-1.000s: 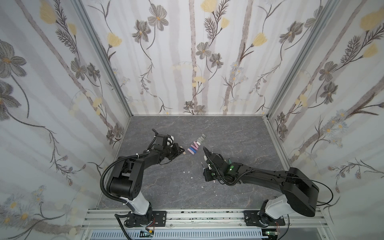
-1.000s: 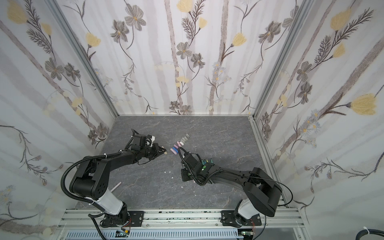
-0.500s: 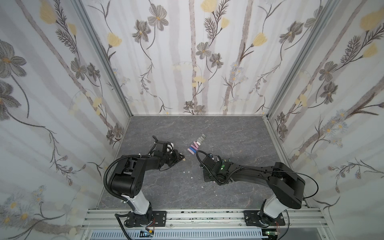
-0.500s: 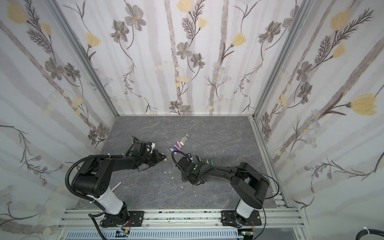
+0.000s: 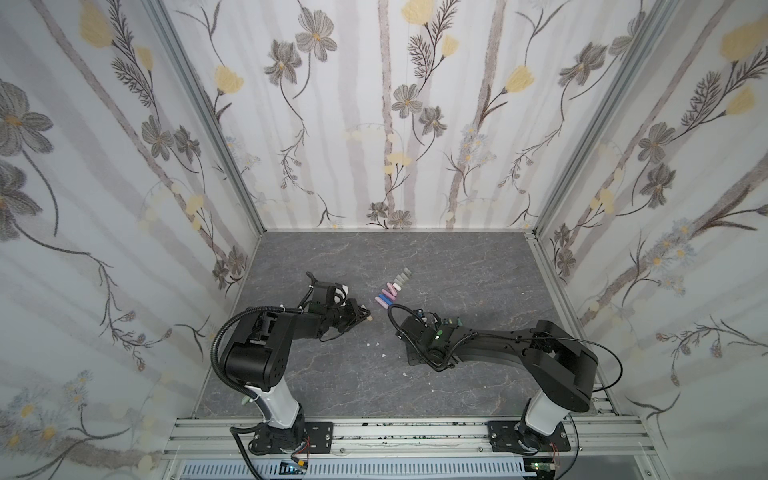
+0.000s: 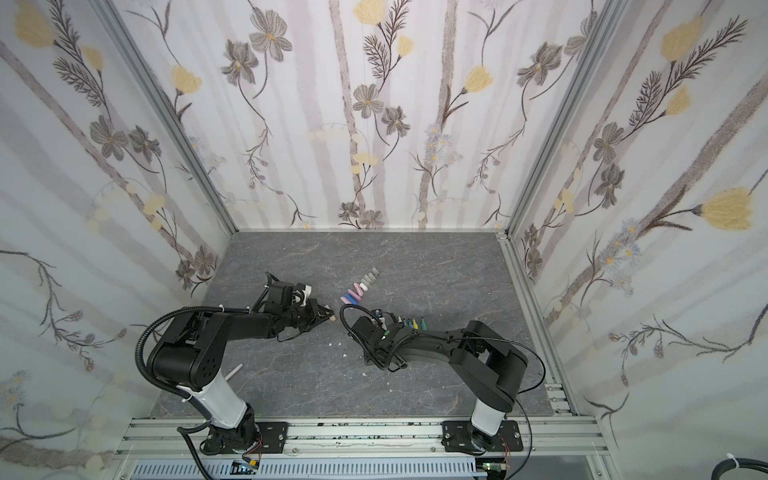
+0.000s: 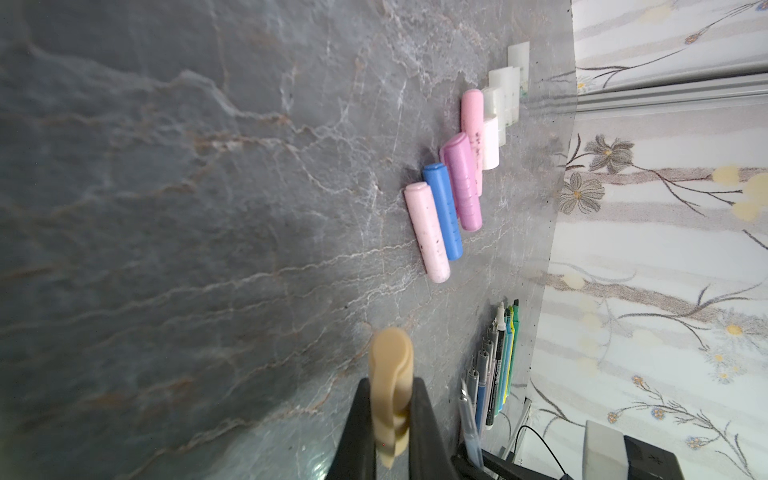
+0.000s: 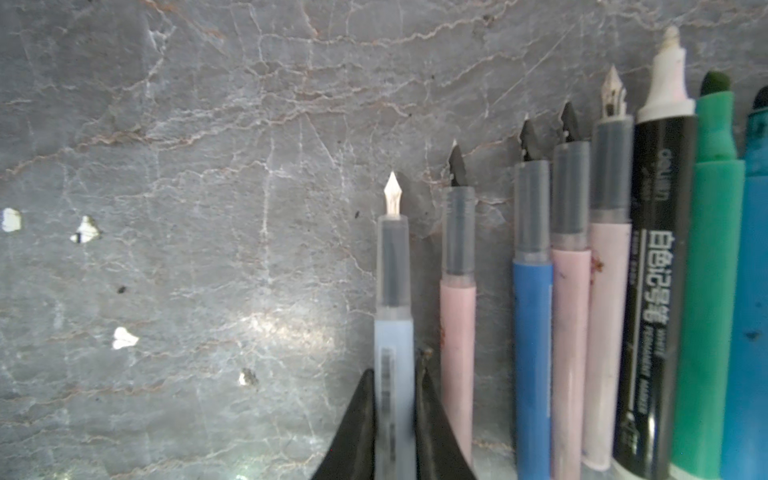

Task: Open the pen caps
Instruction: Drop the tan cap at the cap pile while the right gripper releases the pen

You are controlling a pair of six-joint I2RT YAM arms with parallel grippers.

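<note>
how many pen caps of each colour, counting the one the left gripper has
pink caps: 2
blue cap: 1
purple cap: 1
white cap: 1
frosted caps: 3
tan cap, held in the left gripper: 1
total: 9

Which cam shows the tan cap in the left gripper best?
Left wrist view: the tan cap sits close up, pinched in the left gripper. In both top views the cap is a tiny speck. Right wrist view misses it.
</note>
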